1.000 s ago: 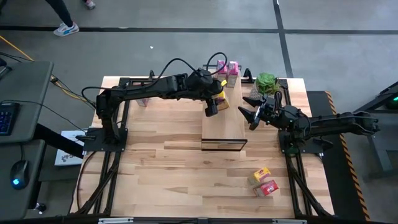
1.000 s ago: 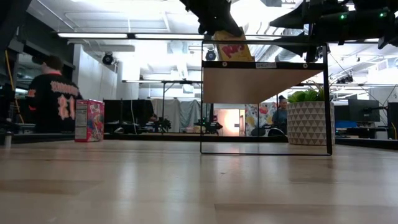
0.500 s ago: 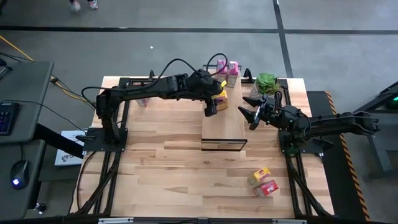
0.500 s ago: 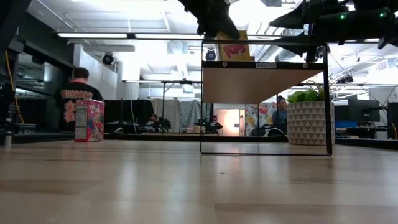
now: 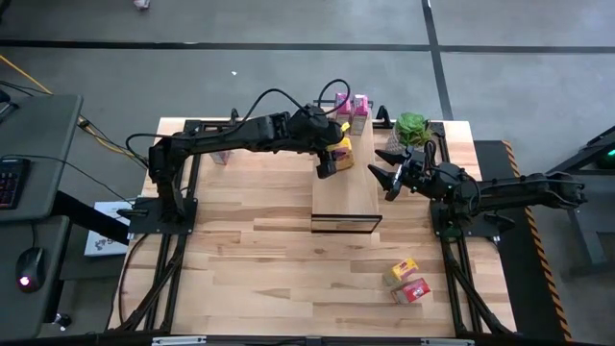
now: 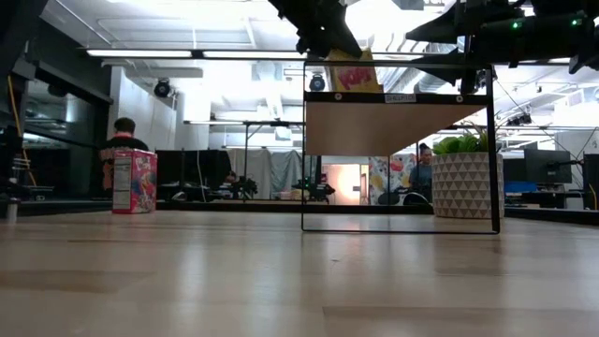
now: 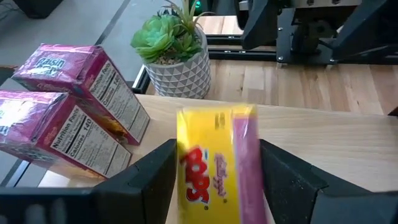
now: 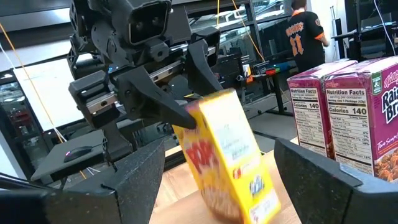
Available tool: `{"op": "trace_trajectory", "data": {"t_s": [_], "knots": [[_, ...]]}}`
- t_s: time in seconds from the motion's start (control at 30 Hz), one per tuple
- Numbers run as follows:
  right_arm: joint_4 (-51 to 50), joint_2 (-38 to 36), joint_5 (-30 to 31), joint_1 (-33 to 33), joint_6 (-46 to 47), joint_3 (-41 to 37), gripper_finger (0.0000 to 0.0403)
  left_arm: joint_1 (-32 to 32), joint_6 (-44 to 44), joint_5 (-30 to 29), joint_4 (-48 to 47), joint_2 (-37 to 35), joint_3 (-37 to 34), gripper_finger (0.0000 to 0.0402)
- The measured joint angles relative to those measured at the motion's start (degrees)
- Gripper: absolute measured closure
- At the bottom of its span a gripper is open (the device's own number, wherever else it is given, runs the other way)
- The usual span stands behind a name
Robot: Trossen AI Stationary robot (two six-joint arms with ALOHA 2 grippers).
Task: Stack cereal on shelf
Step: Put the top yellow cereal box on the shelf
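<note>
Yellow cereal box tilted, apparently on shelf, between left jaws

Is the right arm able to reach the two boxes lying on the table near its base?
Probably yes. The right gripper is open and empty beside the shelf, and nothing stands between it and the yellow box and red box.

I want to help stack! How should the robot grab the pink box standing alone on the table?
Probably from above, fingers on its two narrow sides near the top. The lone pink box stands upright on the table, nothing crowding it, so those sides are free.
</note>
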Motion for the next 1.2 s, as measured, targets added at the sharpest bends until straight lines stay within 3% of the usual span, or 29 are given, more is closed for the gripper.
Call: {"op": "trace_trajectory", "data": {"t_s": [0.4,0.83,0.97,1.2], "knots": [[0.0,0.0,0.0,0.0,0.4,0.0,0.0107,0.0,0.5,0.1,-0.2,0.0,0.3,0.0127],[-0.2,0.0,-0.1,0.0,0.2,0.0,0.0107,-0.4,1.8,-0.4,-6.1,-6.0,4.7,0.0121],[-0.5,0.0,-0.1,0.0,0.4,0.0,0.0107,0.0,2.0,0.5,-3.3,-9.2,-2.3,0.0121],[-0.6,0.0,-0.3,0.0,0.4,0.0,0.0107,0.8,3.0,-0.1,16.7,-19.1,-27.8,0.0121]]}}
